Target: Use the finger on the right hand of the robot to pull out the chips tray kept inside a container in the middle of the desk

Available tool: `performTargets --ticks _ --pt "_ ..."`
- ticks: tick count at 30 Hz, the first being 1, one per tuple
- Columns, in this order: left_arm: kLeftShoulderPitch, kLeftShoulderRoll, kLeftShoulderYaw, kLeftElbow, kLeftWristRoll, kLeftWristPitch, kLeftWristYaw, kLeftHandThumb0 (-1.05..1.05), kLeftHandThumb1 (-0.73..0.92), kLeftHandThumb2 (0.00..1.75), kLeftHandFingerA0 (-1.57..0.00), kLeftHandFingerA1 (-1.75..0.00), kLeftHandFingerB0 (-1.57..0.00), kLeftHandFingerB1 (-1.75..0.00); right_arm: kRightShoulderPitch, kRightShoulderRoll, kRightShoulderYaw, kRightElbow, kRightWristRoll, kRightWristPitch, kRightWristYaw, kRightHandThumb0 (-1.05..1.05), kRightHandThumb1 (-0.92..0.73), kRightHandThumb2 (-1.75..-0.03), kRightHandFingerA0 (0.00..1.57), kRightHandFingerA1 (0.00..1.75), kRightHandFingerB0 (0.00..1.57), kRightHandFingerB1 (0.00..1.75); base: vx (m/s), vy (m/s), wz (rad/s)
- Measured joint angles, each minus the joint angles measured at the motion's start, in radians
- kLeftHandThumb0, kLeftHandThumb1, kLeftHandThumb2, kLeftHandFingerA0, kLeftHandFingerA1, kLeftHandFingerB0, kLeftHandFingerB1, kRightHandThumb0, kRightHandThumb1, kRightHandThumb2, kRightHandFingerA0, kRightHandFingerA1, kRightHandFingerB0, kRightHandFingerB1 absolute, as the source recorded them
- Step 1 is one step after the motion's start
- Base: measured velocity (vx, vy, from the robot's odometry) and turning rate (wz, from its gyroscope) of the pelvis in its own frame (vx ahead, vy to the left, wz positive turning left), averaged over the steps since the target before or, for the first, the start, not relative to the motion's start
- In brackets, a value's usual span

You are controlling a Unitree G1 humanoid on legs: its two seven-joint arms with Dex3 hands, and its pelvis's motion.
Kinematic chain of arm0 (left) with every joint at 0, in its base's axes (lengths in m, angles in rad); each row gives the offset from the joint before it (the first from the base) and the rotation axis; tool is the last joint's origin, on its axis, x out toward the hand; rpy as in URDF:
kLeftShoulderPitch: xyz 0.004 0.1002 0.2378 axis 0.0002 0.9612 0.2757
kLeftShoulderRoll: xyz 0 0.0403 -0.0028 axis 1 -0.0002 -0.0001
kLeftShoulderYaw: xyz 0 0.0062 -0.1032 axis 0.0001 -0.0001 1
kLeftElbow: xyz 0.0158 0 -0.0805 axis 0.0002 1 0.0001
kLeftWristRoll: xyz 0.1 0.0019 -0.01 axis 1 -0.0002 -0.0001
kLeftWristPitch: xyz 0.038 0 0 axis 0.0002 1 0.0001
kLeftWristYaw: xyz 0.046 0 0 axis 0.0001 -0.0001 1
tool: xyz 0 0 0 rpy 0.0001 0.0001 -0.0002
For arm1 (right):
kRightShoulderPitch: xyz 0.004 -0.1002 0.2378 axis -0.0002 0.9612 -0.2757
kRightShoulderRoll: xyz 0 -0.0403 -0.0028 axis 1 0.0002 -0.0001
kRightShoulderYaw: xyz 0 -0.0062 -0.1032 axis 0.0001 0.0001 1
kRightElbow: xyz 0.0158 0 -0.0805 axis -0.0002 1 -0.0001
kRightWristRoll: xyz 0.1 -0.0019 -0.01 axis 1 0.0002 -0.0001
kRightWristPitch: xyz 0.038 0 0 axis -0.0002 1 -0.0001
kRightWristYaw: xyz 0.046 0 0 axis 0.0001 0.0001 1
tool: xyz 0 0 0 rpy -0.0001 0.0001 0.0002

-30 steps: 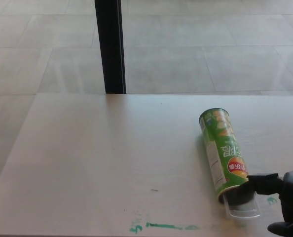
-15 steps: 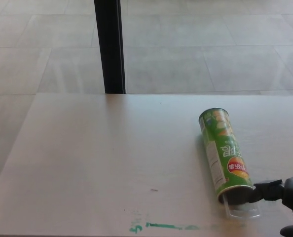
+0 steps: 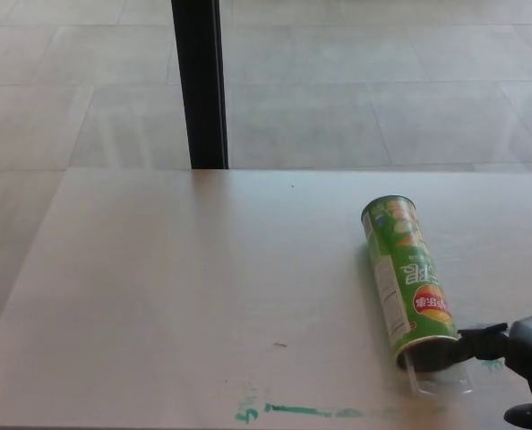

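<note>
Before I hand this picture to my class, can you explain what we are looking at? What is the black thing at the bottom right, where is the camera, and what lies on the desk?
The camera sits on a humanoid robot's head and looks down at a pale desk, with tiled floor and a black post beyond it. The black shape at the bottom right is the robot's right hand; one of its fingers reaches to the open mouth of a green chips can lying on its side. A clear plastic tray sticks a little way out of that mouth. The hand grips nothing; whether the finger hooks the tray cannot be told. Green marks run along the desk's near edge. The left hand does not show.
</note>
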Motion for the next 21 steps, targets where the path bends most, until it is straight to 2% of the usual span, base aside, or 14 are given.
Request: performTargets --ticks 1,2,5,7,8,10,13,14,16,17,18,19,21 --pt "0.0 0.0 0.0 0.0 -0.001 0.0 -0.001 -0.58 0.68 0.6 -0.52 -0.6 -0.64 -0.7 0.0 0.004 0.004 0.0 -0.005 0.001 0.0 -0.21 -0.54 -0.56 0.93 1.05 0.42 0.42 0.0 0.0 0.0" --pt "0.0 0.0 0.0 0.0 -0.002 0.0 -0.001 -0.59 0.69 0.6 -0.52 -0.58 -0.6 -0.53 0.0 0.008 0.01 0.0 -0.011 0.002 0.001 -0.18 -0.51 -0.55 0.96 1.03 0.43 0.44 0.0 0.0 0.0" --pt "0.0 0.0 -0.004 -0.002 -0.002 -0.001 -0.002 -0.59 0.69 0.61 -0.49 -0.6 -0.61 -0.57 0.0 0.016 0.018 0.017 -0.022 -0.001 -0.002 -0.19 -0.52 -0.55 0.96 1.03 0.42 0.44 0.0 0.0 0.0" --pt "-0.001 0.0 -0.003 -0.004 -0.004 -0.002 -0.004 -0.6 0.69 0.62 -0.49 -0.6 -0.58 -0.53 0.0 0.018 0.023 0.025 -0.029 -0.002 -0.002 -0.18 -0.52 -0.55 0.97 1.05 0.43 0.43 0.0 0.0 0.0" --pt "-0.001 0.0 -0.003 -0.004 -0.006 -0.001 -0.004 -0.58 0.69 0.61 -0.5 -0.62 -0.58 -0.54 0.0 0.018 0.024 0.028 -0.032 -0.002 -0.002 -0.17 -0.52 -0.55 0.95 1.15 0.44 0.45 0.0 0.0 0.0" --pt "-0.002 0.0 -0.004 -0.004 -0.007 -0.002 -0.004 -0.59 0.71 0.62 -0.49 -0.58 -0.57 -0.52 0.0 0.018 0.026 0.035 -0.039 -0.004 -0.004 -0.18 -0.52 -0.55 0.94 1.19 0.45 0.44 0.0 0.0 0.0" --pt "-0.005 0.0 -0.009 -0.005 -0.007 -0.001 -0.004 -0.58 0.7 0.61 -0.5 -0.59 -0.59 -0.54 0.0 0.017 0.037 0.056 -0.06 -0.009 -0.015 -0.19 -0.52 -0.55 0.93 1.16 0.45 0.43 0.0 0.0 0.0" --pt "-0.005 0.0 -0.01 -0.005 -0.008 -0.001 -0.004 -0.59 0.72 0.61 -0.48 -0.6 -0.53 -0.5 0.0 0.016 0.043 0.066 -0.071 -0.011 -0.019 -0.18 -0.52 -0.55 0.93 1.14 0.43 0.41 0.0 0.0 0.0" --pt "-0.005 0.0 -0.011 -0.008 -0.008 -0.001 -0.005 -0.61 0.7 0.61 -0.51 -0.62 -0.55 -0.51 -0.003 0.016 0.052 0.08 -0.086 -0.011 -0.024 -0.17 -0.51 -0.55 0.94 1.13 0.45 0.43 0.0 0.0 0.0" --pt "-0.005 0.0 -0.011 -0.009 -0.008 -0.002 -0.005 -0.6 0.71 0.61 -0.5 -0.59 -0.56 -0.5 -0.007 0.016 0.057 0.095 -0.093 -0.015 -0.032 -0.24 -0.43 -0.63 0.99 1.11 0.46 0.49 0.0 0.0 0.0" --pt "-0.004 0.0 -0.011 -0.009 -0.009 -0.002 -0.006 -0.6 0.71 0.61 -0.5 -0.59 -0.56 -0.5 -0.01 0.016 0.062 0.107 -0.099 -0.019 -0.04 -0.24 -0.43 -0.63 0.99 1.11 0.46 0.49 0.0 0.0 0.0" --pt "-0.005 0.0 -0.014 -0.009 -0.009 -0.002 -0.006 -0.59 0.71 0.61 -0.49 -0.6 -0.53 -0.49 -0.014 0.016 0.068 0.123 -0.103 -0.026 -0.051 -0.17 -0.49 -0.54 0.97 1.17 0.48 0.44 0.0 0.0 0.0" --pt "-0.004 0.0 -0.016 -0.009 -0.009 -0.002 -0.006 -0.6 0.71 0.62 -0.49 -0.59 -0.57 -0.5 -0.022 0.017 0.082 0.145 -0.11 -0.037 -0.07 -0.18 -0.5 -0.55 0.97 1.2 0.48 0.44 0.0 0.0 0.0"
